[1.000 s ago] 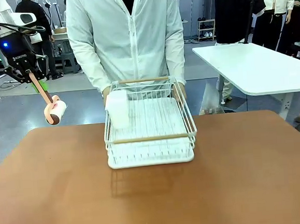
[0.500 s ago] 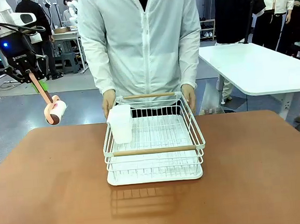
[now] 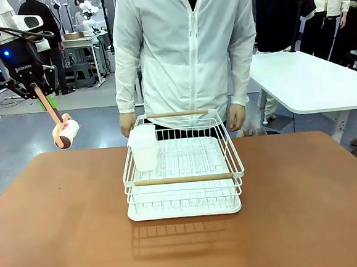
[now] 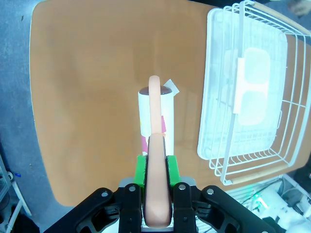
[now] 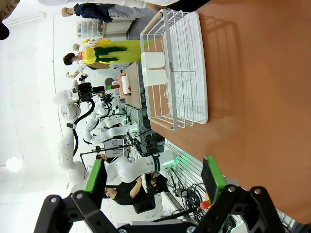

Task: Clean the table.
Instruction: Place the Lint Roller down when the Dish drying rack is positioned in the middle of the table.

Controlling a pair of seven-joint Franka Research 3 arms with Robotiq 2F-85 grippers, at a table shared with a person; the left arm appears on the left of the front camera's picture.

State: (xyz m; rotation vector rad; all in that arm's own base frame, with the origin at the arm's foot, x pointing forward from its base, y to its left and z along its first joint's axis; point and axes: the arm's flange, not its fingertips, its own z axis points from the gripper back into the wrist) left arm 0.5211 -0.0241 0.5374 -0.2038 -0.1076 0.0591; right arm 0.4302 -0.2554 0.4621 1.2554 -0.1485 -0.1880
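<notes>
The reddish-brown table (image 3: pixel 62 223) carries a white wire dish rack (image 3: pixel 182 179) at its middle, with a white plastic container (image 3: pixel 144 147) in the rack's left rear corner. High above the table's far left corner, my left gripper (image 3: pixel 43 94) is shut on the pink handle of a lint roller (image 3: pixel 66 133). The left wrist view looks down the lint roller (image 4: pixel 155 116) onto the table (image 4: pixel 82 73), with the left gripper (image 4: pixel 156 187) clamped on the handle and the rack (image 4: pixel 248 87) off to the side. My right gripper (image 5: pixel 153 175) is open, over the table (image 5: pixel 252 73).
A person in a white jacket stands at the far edge, one hand (image 3: pixel 127 122) and the other hand (image 3: pixel 236 115) hanging just behind the rack, off it. A white-topped table (image 3: pixel 310 80) stands at the back right. Bare tabletop lies left, right and in front of the rack.
The person set the dish rack down nearer the table's middle, then let go and straightened up. My left arm with the lint roller stayed still.
</notes>
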